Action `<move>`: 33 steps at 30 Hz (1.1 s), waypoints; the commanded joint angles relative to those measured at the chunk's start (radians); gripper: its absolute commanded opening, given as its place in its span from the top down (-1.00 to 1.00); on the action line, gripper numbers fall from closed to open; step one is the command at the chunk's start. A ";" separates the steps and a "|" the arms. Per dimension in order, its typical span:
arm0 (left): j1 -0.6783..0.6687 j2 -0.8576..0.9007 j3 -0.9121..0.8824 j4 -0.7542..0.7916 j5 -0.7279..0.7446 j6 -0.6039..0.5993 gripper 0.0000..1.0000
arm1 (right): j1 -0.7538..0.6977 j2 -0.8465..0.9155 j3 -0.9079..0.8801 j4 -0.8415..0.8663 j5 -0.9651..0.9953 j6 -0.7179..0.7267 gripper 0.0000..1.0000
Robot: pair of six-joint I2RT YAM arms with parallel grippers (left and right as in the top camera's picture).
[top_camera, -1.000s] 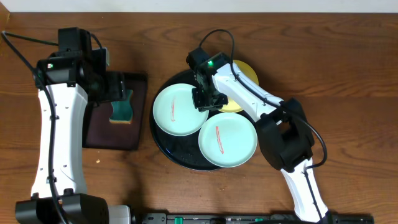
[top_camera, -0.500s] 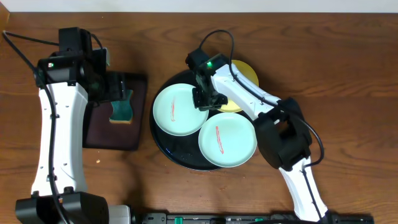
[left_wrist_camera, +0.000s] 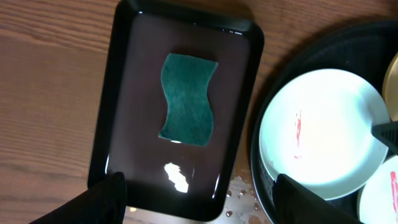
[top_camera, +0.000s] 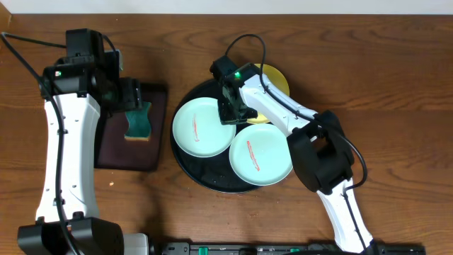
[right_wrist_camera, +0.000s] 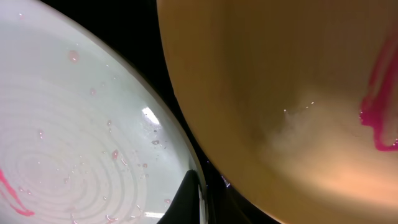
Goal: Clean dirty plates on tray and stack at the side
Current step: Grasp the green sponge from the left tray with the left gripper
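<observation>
The wooden counter (top_camera: 368,64) carries all items.

The round black tray (top_camera: 205,176) lies beneath the right pincer (top_camera: 230,113) and holds the three plates. The rectangular dark-brown tray (top_camera: 113,152) lies directly below the left pincer (top_camera: 134,99), just beside the black tray.

Left pincer: jaws wide apart and holding nothing, it hovers above the brown tray.

Right pincer: jaws together, with the tip lowered between two plates.

- The first mint-blue plate (top_camera: 198,131), marked with a thin red streak, lies on the left-arm side of this pincer. In the right wrist view its rim meets the dark fingertip (right_wrist_camera: 191,198). Whether the rim is pinched cannot be determined.
- The second mint-blue plate (top_camera: 260,161), also streaked red, lies nearer the arm's base than the pincer.
- The yellow plate (top_camera: 279,79) lies on the opposite side of the pincer, partly under the right arm, and carries a pink-red smear.

The green wavy-edged sponge (left_wrist_camera: 188,99) lies flat on the brown tray, below the left pincer.

Water droplets (right_wrist_camera: 115,154) dot the first mint-blue plate.
</observation>
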 commanded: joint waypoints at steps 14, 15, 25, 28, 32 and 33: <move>0.030 0.256 -0.051 0.054 -0.019 0.019 -0.33 | 0.019 0.022 -0.039 0.033 0.031 0.000 0.98; 0.032 0.276 -0.051 0.054 -0.011 0.035 -0.31 | 0.019 0.022 -0.039 0.033 0.031 0.000 0.98; 0.051 0.457 -0.051 0.117 0.050 0.093 -0.10 | 0.019 0.022 -0.039 0.040 0.031 -0.007 0.98; 0.051 0.492 -0.051 0.126 0.048 0.052 0.01 | 0.019 0.022 -0.039 0.040 0.031 -0.007 0.98; 0.051 0.533 -0.051 0.135 0.045 0.006 0.16 | 0.019 0.022 -0.039 0.040 0.031 -0.007 0.98; 0.051 0.541 -0.051 0.140 0.045 0.005 0.20 | 0.019 0.022 -0.039 0.040 0.031 -0.007 0.97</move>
